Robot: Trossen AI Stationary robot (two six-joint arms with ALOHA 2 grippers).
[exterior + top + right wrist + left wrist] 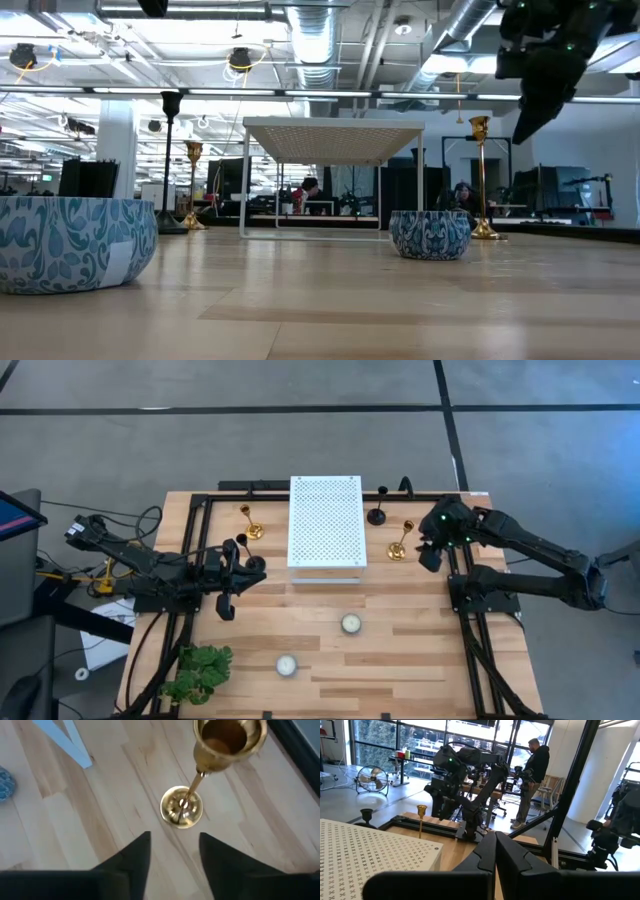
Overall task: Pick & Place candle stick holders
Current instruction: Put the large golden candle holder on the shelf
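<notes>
Two gold and two black candle stick holders stand on their round bases on the wooden table. One gold holder [400,544] stands right of the white perforated platform [326,520], with a black one [377,512] beyond it. The other gold holder [250,524] stands left of the platform, with a black one [250,557] nearer. My right gripper [172,852] is open, up in the air beside the right gold holder [182,806], looking down on its cup [227,737]. My left gripper [495,855] is shut and empty, close beside the left black holder, pointing toward the table's right.
Two blue patterned bowls with candles [350,623] [287,665] sit on the near half of the table. A green leafy plant [197,672] lies at the near left corner. Black frame rails [470,610] run along both sides. A person [532,775] stands in the room beyond.
</notes>
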